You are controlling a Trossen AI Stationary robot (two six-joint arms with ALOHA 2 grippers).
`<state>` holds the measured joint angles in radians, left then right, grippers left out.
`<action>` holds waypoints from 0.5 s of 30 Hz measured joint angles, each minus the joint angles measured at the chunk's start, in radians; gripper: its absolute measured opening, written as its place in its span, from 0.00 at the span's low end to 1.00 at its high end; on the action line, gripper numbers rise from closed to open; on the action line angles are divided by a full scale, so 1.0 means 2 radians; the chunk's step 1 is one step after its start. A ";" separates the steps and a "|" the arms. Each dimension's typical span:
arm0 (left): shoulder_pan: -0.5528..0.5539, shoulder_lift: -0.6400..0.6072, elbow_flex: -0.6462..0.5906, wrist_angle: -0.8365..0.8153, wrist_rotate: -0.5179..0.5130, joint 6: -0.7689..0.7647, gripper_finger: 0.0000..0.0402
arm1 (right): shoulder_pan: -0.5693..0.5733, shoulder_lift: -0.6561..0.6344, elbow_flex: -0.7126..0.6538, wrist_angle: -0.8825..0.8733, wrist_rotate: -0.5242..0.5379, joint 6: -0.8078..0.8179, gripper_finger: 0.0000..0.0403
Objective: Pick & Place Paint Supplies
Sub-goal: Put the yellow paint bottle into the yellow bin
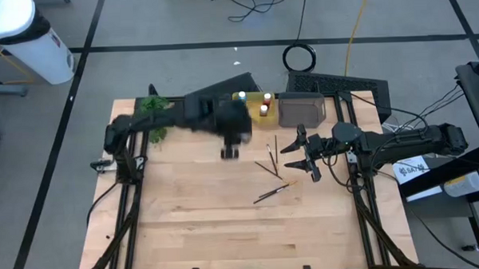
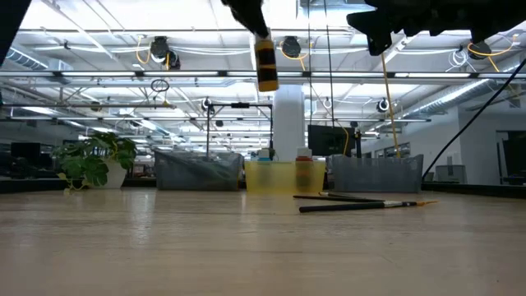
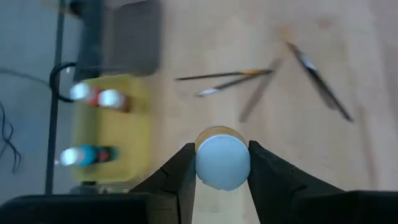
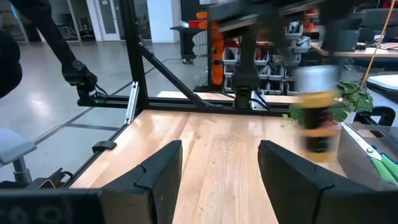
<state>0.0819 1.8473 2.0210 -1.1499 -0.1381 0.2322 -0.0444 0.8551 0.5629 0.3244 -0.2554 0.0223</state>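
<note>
A white cap [image 3: 222, 162] fills the near part of the left wrist view, clamped between the two dark fingers [image 3: 177, 180] of the left pincer [image 3: 222, 171]; it tops a small orange paint bottle [image 2: 265, 64]. The low view shows that this bottle hangs high above the tabletop [image 1: 195, 224], its orange band plain against the ceiling lights. The high view places the left pincer [image 1: 231, 147] near the tabletop's centre, toward 11 o'clock from the scattered brushes [image 1: 270, 167]. The yellow bin [image 1: 259, 110] lies at 12 o'clock along the far edge, and the left wrist view shows three bottles standing in it, a blue one [image 3: 93, 154] among them. A grey bin [image 1: 302, 111] sits just beside it at 3 o'clock. The right pincer [image 1: 304, 152] hovers at 3 o'clock from the brushes, its fingers [image 4: 155, 171] spread apart and gripping nothing. A plant [image 1: 153, 107] stands at the far left corner.
</note>
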 joint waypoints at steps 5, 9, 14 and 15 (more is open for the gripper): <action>0.105 0.000 -0.017 0.047 0.038 -0.006 0.31 | 0.000 0.000 0.000 0.000 0.000 -0.005 0.49; 0.169 0.001 -0.060 0.113 0.076 -0.009 0.31 | 0.000 0.000 0.000 0.000 0.000 -0.006 0.49; 0.216 0.001 -0.122 0.191 0.116 -0.026 0.31 | 0.000 0.000 0.000 0.000 0.000 -0.012 0.49; 0.221 0.001 -0.136 0.205 0.116 -0.026 0.31 | 0.000 0.000 0.000 0.000 0.000 -0.015 0.49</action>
<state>0.5245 1.8489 1.7482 -0.7398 0.0937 0.1805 -0.0444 0.8551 0.5629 0.3244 -0.2554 -0.0072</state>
